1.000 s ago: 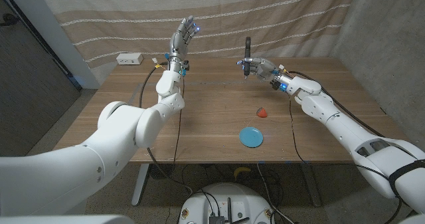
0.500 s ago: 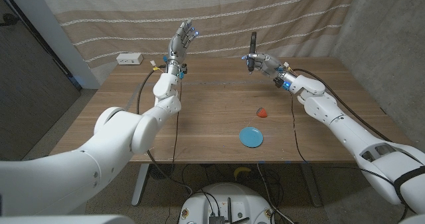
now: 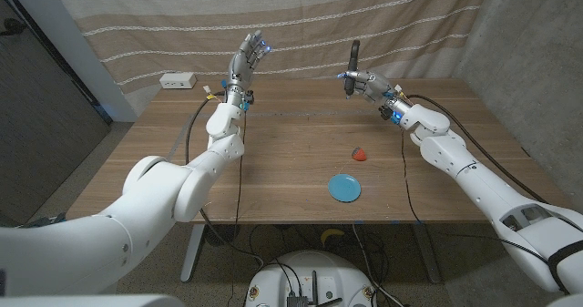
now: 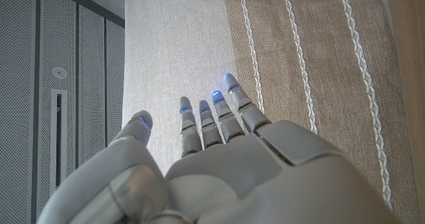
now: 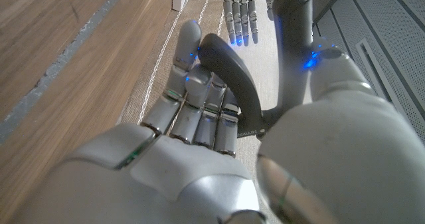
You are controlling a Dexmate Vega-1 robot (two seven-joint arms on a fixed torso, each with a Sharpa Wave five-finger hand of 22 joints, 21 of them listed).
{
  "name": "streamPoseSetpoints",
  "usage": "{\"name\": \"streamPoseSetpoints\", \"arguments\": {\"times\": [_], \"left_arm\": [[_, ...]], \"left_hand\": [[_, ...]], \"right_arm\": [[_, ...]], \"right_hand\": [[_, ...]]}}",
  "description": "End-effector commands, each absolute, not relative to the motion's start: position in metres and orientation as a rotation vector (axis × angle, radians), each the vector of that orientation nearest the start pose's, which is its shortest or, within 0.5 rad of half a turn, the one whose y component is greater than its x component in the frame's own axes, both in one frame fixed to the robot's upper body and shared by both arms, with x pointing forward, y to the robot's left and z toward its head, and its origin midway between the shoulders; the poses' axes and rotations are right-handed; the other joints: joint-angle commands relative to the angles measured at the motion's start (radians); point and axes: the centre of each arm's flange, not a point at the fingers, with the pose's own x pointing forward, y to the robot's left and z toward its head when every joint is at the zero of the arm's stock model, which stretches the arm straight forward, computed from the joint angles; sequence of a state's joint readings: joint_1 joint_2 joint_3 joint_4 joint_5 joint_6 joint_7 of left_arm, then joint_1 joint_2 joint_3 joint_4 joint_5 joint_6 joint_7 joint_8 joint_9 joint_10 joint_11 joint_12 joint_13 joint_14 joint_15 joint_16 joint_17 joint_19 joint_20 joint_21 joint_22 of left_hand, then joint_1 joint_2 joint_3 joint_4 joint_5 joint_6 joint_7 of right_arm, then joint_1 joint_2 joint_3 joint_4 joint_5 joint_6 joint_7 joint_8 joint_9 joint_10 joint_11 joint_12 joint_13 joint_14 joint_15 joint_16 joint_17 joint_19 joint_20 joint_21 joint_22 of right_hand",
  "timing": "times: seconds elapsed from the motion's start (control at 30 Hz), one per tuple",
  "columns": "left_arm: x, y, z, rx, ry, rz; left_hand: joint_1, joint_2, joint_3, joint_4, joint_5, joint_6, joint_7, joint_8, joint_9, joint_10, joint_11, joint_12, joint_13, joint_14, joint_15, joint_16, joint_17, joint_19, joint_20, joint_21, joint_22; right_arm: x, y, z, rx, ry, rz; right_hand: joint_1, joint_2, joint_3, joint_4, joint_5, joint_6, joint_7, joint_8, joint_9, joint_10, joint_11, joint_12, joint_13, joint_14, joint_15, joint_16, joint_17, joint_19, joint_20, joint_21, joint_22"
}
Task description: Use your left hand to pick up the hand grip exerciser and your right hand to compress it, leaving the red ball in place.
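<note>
Above the wooden table (image 3: 273,152), right robot hand (image 3: 363,84) grips the hand grip exerciser (image 3: 353,59); left robot hand (image 3: 248,55) spread, holding nothing.

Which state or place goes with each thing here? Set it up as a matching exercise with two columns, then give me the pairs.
Column one:
1. left hand
2. right hand
3. red ball
4. blue disc

Column two:
A. lies on the table nearest the robot
B. raised above the table, fingers apart, holding nothing
C. grips the black hand grip exerciser
D. sits on the table, just beyond the disc

Pairs: 1-B, 2-C, 3-D, 4-A
</note>
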State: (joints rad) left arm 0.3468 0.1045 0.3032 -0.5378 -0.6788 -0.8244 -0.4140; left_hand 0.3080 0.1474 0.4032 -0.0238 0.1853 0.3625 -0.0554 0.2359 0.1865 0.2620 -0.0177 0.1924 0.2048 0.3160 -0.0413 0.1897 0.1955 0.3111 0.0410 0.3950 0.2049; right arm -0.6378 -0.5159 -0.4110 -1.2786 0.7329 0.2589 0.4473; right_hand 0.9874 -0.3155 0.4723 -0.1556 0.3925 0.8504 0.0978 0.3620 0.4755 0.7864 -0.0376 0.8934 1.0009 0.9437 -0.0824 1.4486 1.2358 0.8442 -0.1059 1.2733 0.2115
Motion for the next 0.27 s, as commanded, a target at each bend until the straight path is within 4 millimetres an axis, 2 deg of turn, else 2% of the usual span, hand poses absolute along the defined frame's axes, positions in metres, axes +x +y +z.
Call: {"name": "streamPoseSetpoints", "arguments": {"times": [0.03, 0.27], "left_arm": [[0.681, 0.235, 0.096, -0.181, -1.012, -0.320], [0.678, 0.228, 0.092, -0.180, -0.998, -0.325]], "left_hand": [[-0.009, -0.003, 0.009, 0.002, -0.003, 0.006, 0.007, -0.001, 0.002, -0.003, -0.001, 0.003, -0.001, -0.002, 0.002, 0.001, 0.001, -0.003, 0.000, -0.004, 0.003], [-0.013, -0.002, 0.011, 0.002, -0.003, 0.006, 0.009, -0.004, 0.002, -0.004, 0.002, 0.004, -0.001, -0.004, 0.003, 0.001, 0.001, -0.006, 0.001, -0.005, 0.003]], "right_arm": [[0.620, -0.255, 0.067, -0.048, -0.764, 0.556], [0.605, -0.271, 0.055, -0.023, -0.784, 0.514]], "right_hand": [[0.405, 0.403, 0.006, -0.001, 0.008, 0.008, 0.006, -0.005, 0.002, 0.020, -0.013, 0.001, 0.156, 0.063, -0.133, -0.001, 0.000, -0.006, -0.118, 0.006, 0.003], [0.403, 0.401, 0.006, 0.000, 0.008, 0.011, 0.007, -0.008, 0.004, 0.022, -0.012, 0.000, 0.156, 0.063, -0.132, -0.001, 0.000, -0.009, -0.117, 0.012, -0.001]]}}
